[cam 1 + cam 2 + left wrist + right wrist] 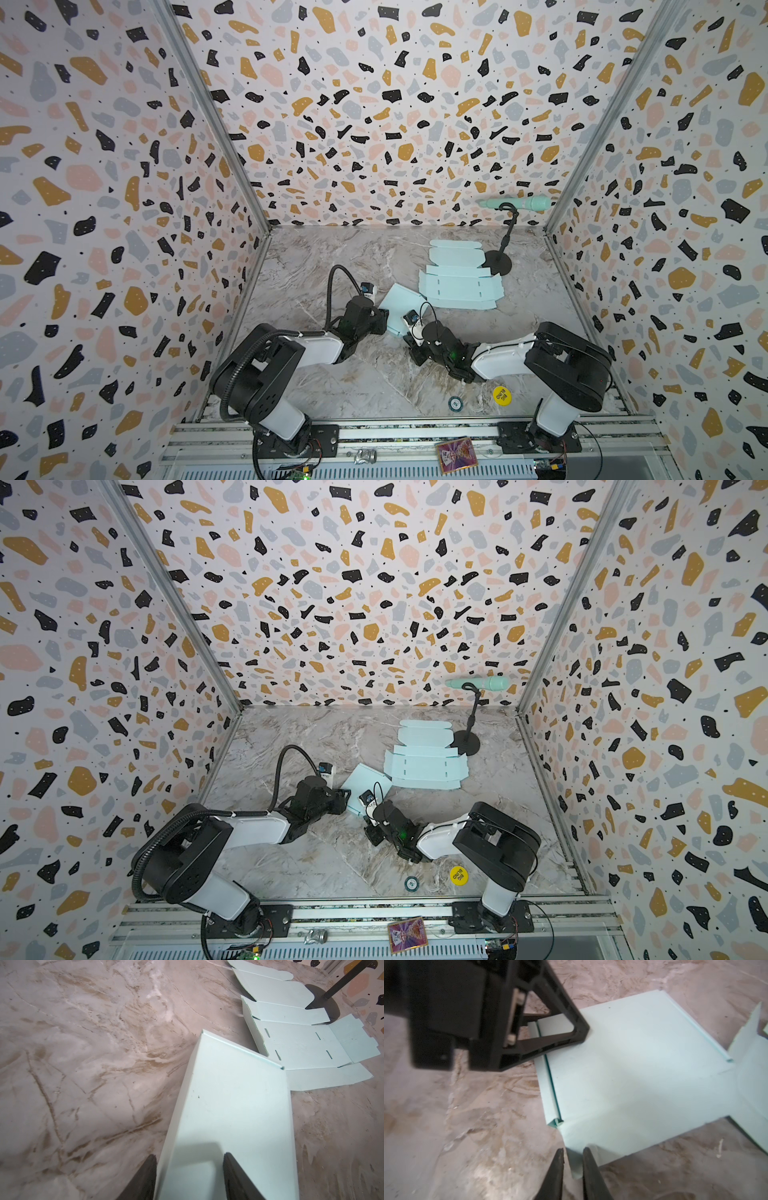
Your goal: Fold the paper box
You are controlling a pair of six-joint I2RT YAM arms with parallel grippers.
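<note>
The paper box is pale mint card, partly folded, and lies on the marble table between both arms. Its side walls are folded up, as the left wrist view and the right wrist view show. My left gripper stands open astride one side wall, with one finger outside the wall and the other over the box top. My right gripper is at the box's near corner, its narrow jaws closed on a small corner flap.
A second, flat mint box blank lies just behind the box. A microphone stand's black round base stands at the back right. A yellow disc and a small chip lie near the front edge. Patterned walls close three sides.
</note>
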